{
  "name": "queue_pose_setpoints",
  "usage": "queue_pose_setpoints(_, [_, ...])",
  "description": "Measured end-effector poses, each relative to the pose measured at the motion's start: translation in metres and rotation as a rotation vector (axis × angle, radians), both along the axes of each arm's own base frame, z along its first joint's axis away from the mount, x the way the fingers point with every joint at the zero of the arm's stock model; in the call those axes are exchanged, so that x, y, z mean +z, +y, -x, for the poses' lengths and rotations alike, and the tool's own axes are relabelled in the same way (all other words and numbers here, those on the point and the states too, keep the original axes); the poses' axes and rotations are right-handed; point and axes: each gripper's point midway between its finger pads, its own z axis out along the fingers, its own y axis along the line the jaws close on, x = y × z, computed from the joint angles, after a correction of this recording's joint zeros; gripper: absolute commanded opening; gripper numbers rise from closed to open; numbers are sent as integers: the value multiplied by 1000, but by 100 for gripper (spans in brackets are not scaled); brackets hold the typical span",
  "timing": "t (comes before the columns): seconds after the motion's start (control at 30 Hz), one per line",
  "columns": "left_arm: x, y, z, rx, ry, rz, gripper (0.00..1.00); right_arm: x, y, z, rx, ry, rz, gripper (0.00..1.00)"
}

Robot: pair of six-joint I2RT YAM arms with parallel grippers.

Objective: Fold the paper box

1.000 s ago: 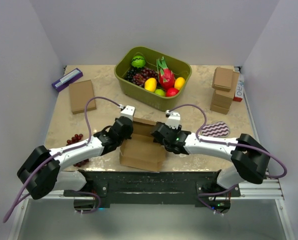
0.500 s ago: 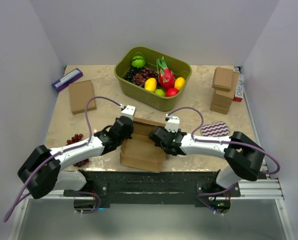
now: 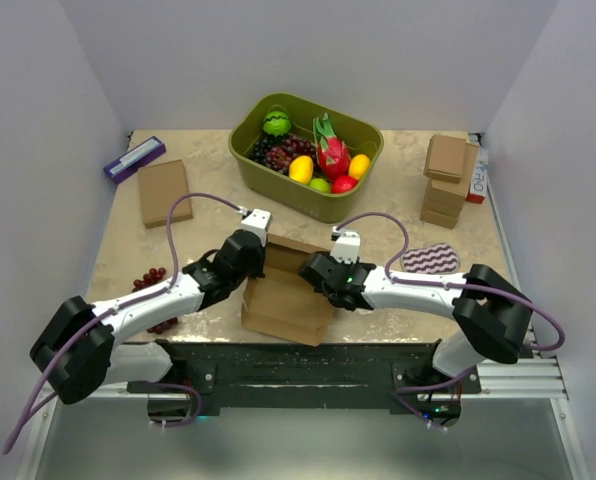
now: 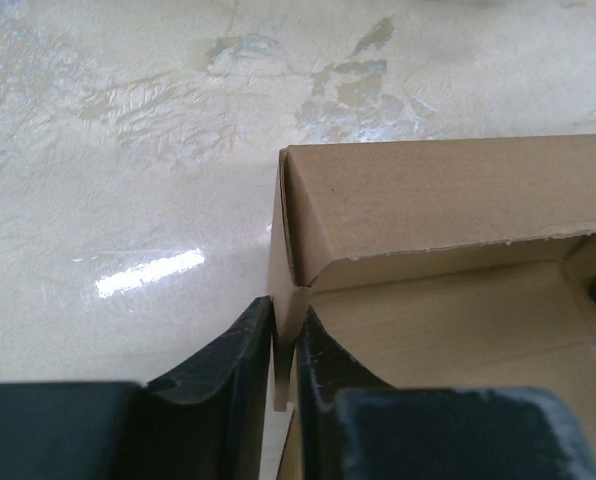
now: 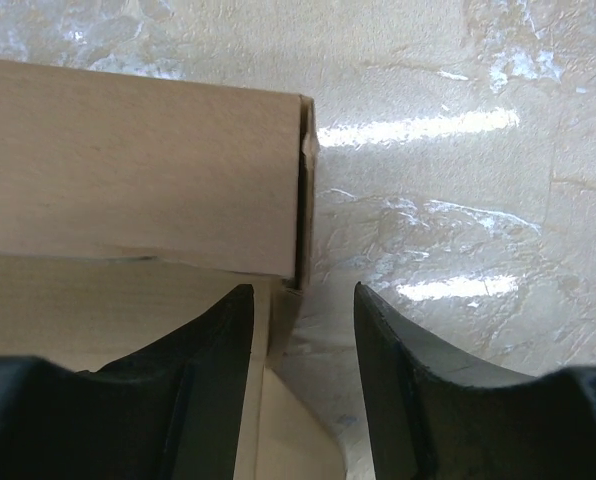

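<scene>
The box sits at the middle of the table's near edge. The left gripper pinches its left wall. The right gripper, jaws spread, straddles its right edge, with open tabletop beyond.

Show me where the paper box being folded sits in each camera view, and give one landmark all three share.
Top external: the paper box lies low in the centre.
Left wrist: its open corner fills the right half and the bottom centre.
Right wrist: its side wall fills the upper left.
Shared landmark: the marbled tabletop, beside the box in every view.
</scene>
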Motion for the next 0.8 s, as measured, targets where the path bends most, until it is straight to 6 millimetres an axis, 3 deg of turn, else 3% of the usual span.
queue_pose_setpoints(0.47, [27,-9,6,-86,-16,73,66,2,-3,-9,10,-1,3,38])
queue_pose_setpoints(0.63, [38,-15,12,-160,-14,69,71,10,3,-15,41,-12,-33,24])
queue_pose_setpoints(0.8, [67,-29,11,-288,-38,36,71,19,6,-20,100,-7,-24,8])
